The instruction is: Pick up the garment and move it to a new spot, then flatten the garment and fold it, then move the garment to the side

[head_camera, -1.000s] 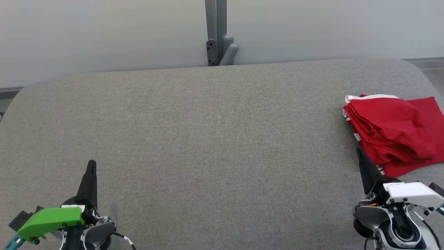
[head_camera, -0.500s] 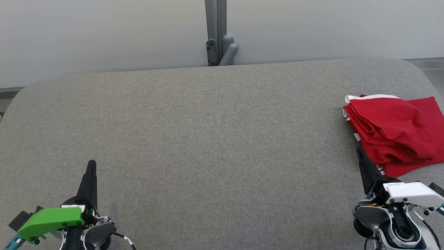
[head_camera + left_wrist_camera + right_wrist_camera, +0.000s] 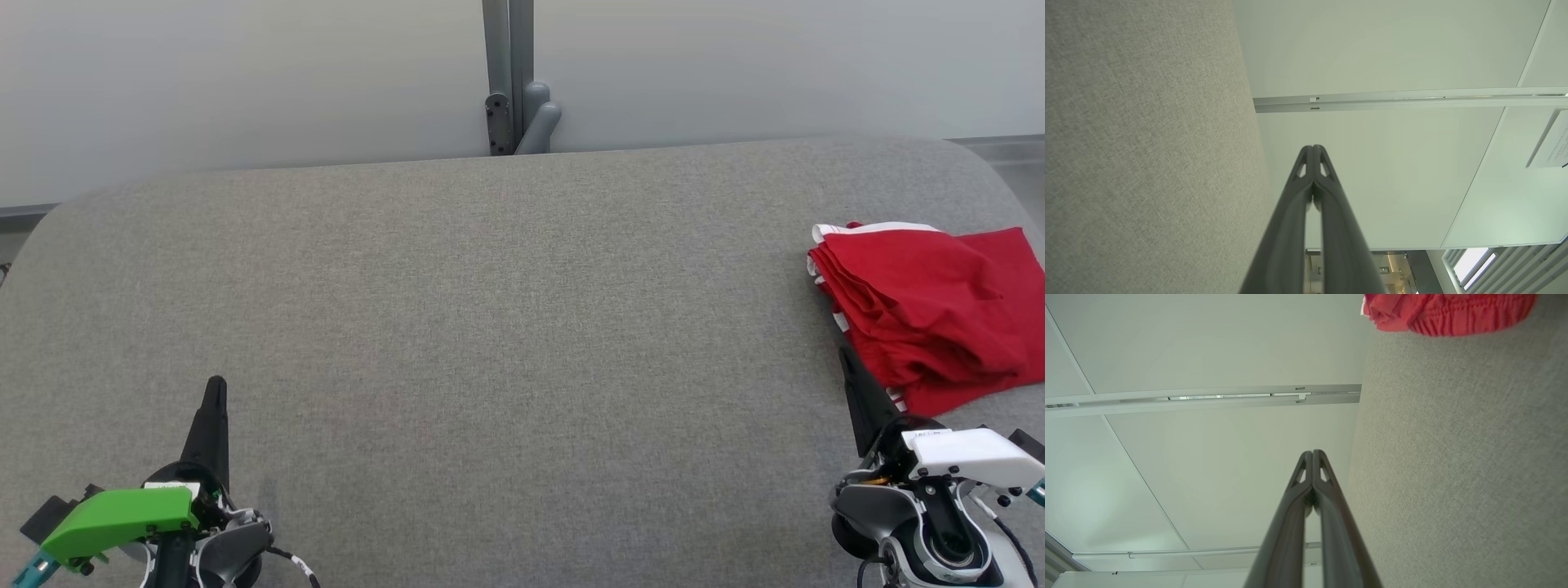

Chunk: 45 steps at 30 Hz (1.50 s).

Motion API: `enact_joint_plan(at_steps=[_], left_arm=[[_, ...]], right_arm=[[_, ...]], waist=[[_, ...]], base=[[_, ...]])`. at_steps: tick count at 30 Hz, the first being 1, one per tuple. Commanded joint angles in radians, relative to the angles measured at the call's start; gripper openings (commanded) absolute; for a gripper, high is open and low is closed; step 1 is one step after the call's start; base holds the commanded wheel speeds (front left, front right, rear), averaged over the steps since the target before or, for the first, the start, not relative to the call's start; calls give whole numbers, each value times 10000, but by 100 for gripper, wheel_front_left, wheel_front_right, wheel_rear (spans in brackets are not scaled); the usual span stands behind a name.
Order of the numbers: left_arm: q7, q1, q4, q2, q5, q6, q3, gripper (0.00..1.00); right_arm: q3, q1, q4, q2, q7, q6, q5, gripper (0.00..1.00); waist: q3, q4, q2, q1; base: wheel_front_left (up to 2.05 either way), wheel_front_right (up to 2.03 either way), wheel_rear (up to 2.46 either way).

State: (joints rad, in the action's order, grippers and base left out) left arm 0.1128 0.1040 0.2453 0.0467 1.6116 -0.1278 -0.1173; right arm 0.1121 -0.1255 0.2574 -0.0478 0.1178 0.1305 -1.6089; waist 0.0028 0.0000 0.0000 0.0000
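**Folded red garment lies at table's right side**

A folded red cloth garment with white trim (image 3: pixel 922 310) lies on the right side of the grey fabric-covered table (image 3: pixel 506 327). The right gripper (image 3: pixel 845 355), fingers pressed together and empty, sits just beside it. The left gripper (image 3: pixel 214 385), likewise closed, is well apart.

You get soft, even, bright light over the table (image 3: pixel 490 327), with no glare and no hard shadows. Only a faint shade lies on the table's cloth beside the left gripper (image 3: pixel 215 385). The table's far edge looks hazy against the wall (image 3: pixel 245 82). In the right wrist view the garment (image 3: pixel 1449 312) on the table is blurred and washed towards pink. In the left wrist view a window (image 3: pixel 1470 263) beyond the table glows white, and the wall's lines slant.
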Motion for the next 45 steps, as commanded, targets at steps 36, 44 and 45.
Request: enact_joint_plan(at_steps=[36,44,45], left_arm=[[3,106,-19,68,20,-60,-17,0],[3,106,-19,68,20,-60,-17,0],[3,106,-19,68,20,-60,-17,0]], right_arm=[[10,104,-45,-46,22,4,-60,0],[10,104,-45,-46,22,4,-60,0],[10,104,-45,-46,22,4,-60,0]], waist=[[0,0,0,0],[0,0,0,0],[0,0,0,0]], base=[[0,0,0],[0,0,0],[0,0,0]])
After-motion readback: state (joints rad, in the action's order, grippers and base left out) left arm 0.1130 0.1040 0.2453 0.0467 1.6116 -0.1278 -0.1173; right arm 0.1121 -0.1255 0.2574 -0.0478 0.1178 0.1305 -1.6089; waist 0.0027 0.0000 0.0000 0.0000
